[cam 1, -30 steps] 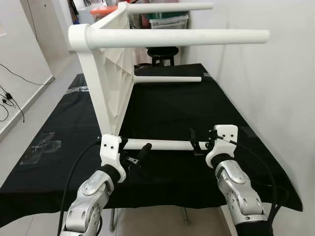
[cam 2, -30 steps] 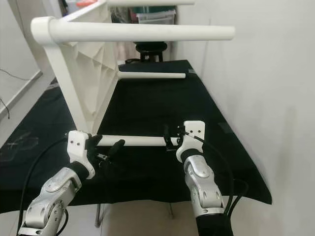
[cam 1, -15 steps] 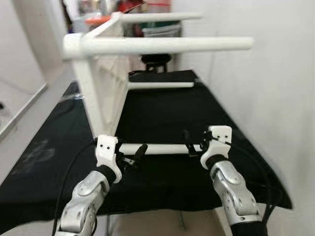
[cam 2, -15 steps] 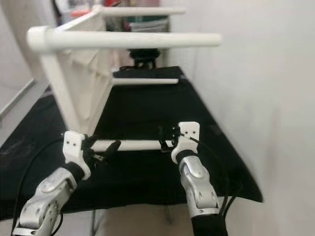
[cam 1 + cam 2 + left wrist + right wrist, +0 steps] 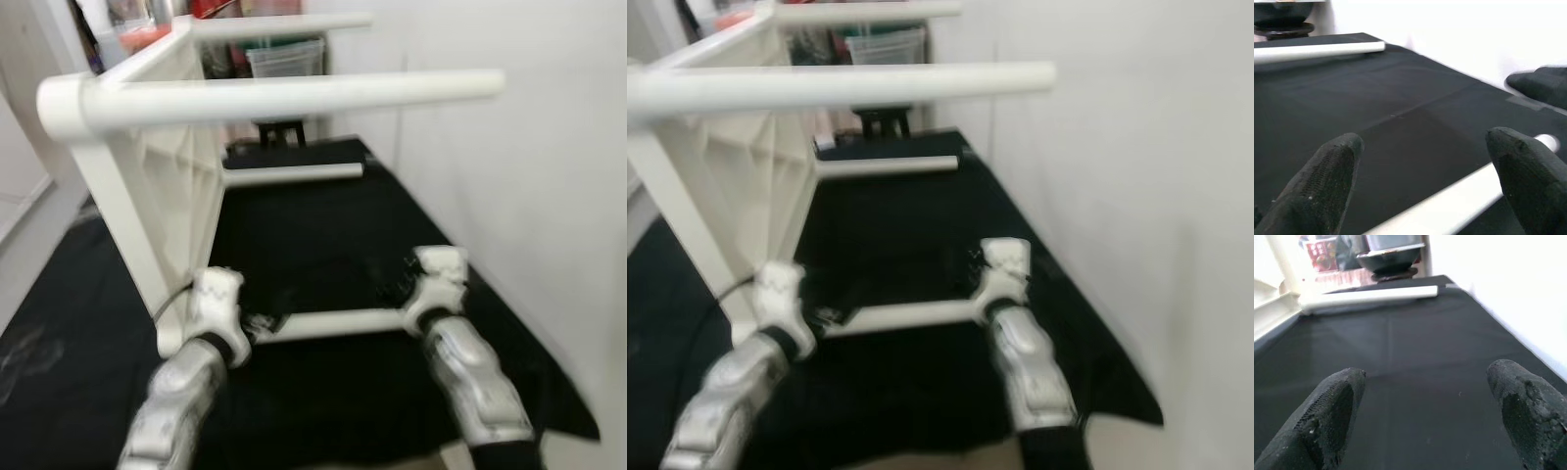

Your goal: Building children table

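Standing on its side on the black cloth [image 5: 323,225], the white children's table [image 5: 147,206] shows four legs: one top leg [image 5: 294,95] reaching toward the wall [image 5: 529,176], a second one [image 5: 279,23] behind it, a far lower leg [image 5: 289,174] lying along the cloth, and a near lower leg [image 5: 338,322] running between the two grippers. Both head views are blurred.

The left gripper [image 5: 257,325] sits at the near leg's inner end, close to the tabletop's corner. In its wrist view its two fingers [image 5: 1317,186] stand wide apart with the near leg [image 5: 1449,205] passing between them; whether they touch it cannot be told. The right gripper [image 5: 397,292] is at the leg's outer end. Its fingers [image 5: 1327,406] are also spread wide, with only cloth between them and nothing held.

The cloth's right edge runs just beside the wall, leaving little room on that side. A broad stretch of bare cloth lies between the near leg and the far one. Beyond the cloth's far end stands a dark stool [image 5: 1388,262], and behind it a storage box [image 5: 284,59].
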### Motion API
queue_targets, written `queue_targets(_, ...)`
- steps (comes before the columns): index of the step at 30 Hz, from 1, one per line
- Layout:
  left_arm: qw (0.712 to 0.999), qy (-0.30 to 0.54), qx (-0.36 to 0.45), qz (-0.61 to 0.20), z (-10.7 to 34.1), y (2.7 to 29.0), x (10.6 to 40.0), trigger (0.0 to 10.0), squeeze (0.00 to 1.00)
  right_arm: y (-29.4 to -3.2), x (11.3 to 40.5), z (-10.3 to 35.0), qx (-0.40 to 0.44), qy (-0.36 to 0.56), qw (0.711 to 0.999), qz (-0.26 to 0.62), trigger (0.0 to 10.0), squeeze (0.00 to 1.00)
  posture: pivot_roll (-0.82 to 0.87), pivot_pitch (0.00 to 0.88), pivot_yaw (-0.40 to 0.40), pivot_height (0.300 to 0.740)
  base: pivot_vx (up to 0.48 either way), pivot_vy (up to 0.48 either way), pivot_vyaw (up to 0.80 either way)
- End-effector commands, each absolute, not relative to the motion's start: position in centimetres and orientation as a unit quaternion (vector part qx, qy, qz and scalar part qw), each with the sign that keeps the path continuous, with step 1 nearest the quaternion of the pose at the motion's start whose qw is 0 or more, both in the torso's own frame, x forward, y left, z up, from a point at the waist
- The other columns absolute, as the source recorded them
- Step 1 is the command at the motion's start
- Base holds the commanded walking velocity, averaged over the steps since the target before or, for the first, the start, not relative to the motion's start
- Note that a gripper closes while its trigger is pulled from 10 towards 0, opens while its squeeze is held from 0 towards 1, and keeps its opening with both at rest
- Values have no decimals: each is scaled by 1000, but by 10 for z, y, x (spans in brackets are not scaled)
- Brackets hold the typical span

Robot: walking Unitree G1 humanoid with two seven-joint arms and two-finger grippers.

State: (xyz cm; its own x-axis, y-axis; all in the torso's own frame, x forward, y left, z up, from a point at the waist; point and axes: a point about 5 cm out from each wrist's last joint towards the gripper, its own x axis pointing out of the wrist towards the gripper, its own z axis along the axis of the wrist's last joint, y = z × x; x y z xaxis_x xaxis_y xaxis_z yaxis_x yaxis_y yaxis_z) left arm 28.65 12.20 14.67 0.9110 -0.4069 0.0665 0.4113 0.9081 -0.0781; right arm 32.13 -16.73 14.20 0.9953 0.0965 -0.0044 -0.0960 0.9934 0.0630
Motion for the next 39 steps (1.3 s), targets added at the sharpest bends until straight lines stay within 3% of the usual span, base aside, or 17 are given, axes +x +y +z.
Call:
queue_targets(1,981,-23,-32,-190,145,132,286,10000,0,-154,322,143,46,0,996,72,10000,0,-69,0,16,740,0,0,0)
queue_targets(12,990,-4,-23,-140,140,143,284,10000,0,-157,321,147,27,-8,997,74,10000,0,-67,0,20,740,0,0,0)
queue_targets(19,990,1,-66,-128,136,155,285,10000,0,-173,320,166,7,-42,996,73,10000,0,-76,0,20,740,0,0,0)
queue_targets(20,988,3,-78,-130,135,157,287,0,0,-179,320,178,-3,-60,996,70,10000,0,-82,0,21,740,0,0,0)
queue_targets(24,988,4,-88,-129,135,159,289,0,0,-186,320,190,-15,-78,995,68,10000,0,-85,0,21,740,0,0,0)
queue_targets(25,989,5,-96,-113,134,170,295,0,0,-204,308,226,-101,-140,983,66,10000,0,-89,0,10,740,0,0,0)
queue_targets(27,990,9,-101,-97,131,179,298,0,0,-211,295,244,-166,-176,967,76,10000,0,-89,0,10,740,0,0,0)
queue_targets(31,989,13,-117,-85,128,186,300,0,0,-209,277,255,-227,-202,943,137,10000,0,-97,0,6,740,0,0,0)
queue_targets(34,989,14,-117,-89,127,189,301,0,0,-208,257,277,-295,-238,904,199,10000,0,-109,0,22,740,0,0,0)
queue_targets(36,989,15,-118,-90,126,189,301,0,0,-210,252,287,-319,-252,891,202,10000,0,-113,0,25,740,0,0,0)
queue_targets(37,988,17,-119,-93,126,188,303,0,0,-213,250,306,-362,-276,871,183,10000,0,-116,0,32,740,0,0,0)
queue_targets(39,988,17,-119,-94,125,188,303,0,0,-213,249,309,-369,-280,868,179,10000,0,-116,0,32,740,0,0,0)
